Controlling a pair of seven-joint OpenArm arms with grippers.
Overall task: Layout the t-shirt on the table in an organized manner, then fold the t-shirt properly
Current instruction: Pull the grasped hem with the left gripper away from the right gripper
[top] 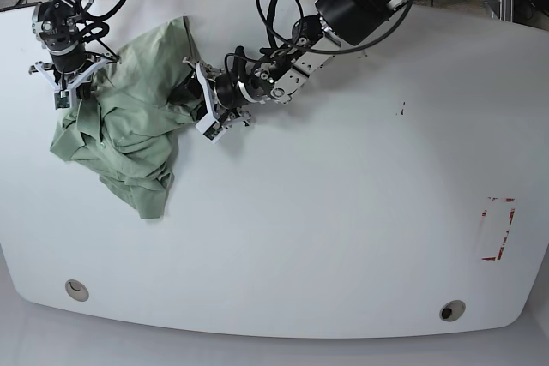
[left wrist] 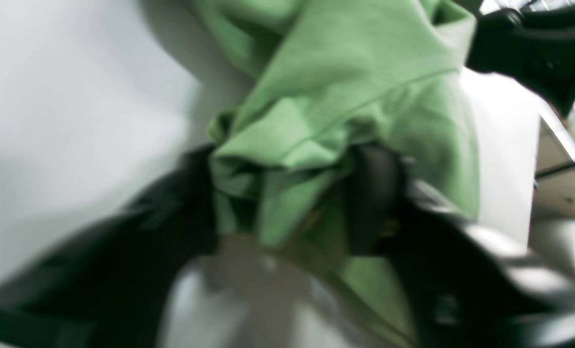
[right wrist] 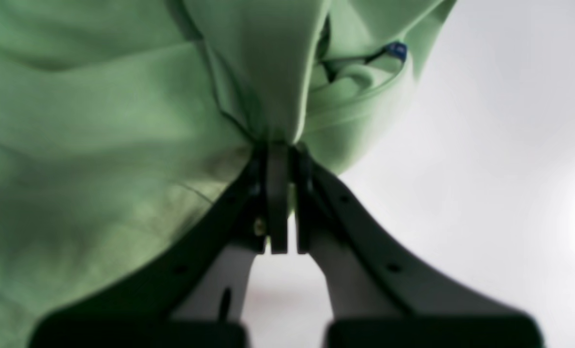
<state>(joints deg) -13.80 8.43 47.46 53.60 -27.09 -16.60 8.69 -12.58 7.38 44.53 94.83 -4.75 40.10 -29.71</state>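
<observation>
Left wrist view: the t-shirt (left wrist: 345, 92) hangs bunched in front of the camera, and a wad of its green fabric sits between the two dark fingers (left wrist: 374, 203) of the left gripper (left wrist: 287, 193). The jaws stand apart with cloth filling the gap; blur hides whether they are pinching it, so the grip cannot be told. Behind the cloth lies the white table (left wrist: 74, 121).

Right wrist view: the right gripper (right wrist: 282, 159) has its jaws pressed together on a gathered fold of the t-shirt (right wrist: 98, 145), which fans out from the tips to the upper left. A small blue tag (right wrist: 396, 50) shows in a fold near the top. The pale table (right wrist: 485, 169) fills the right side.

Base view: the t-shirt (top: 129, 126) lies crumpled near the table's (top: 343, 237) far left corner. The right gripper (top: 75, 83) holds its upper left edge; the left gripper (top: 202, 105) is at its right edge. A red tape rectangle (top: 497, 229) marks the table's right side, well apart from the shirt, and two round cable holes (top: 76, 289) sit near the front edge.
</observation>
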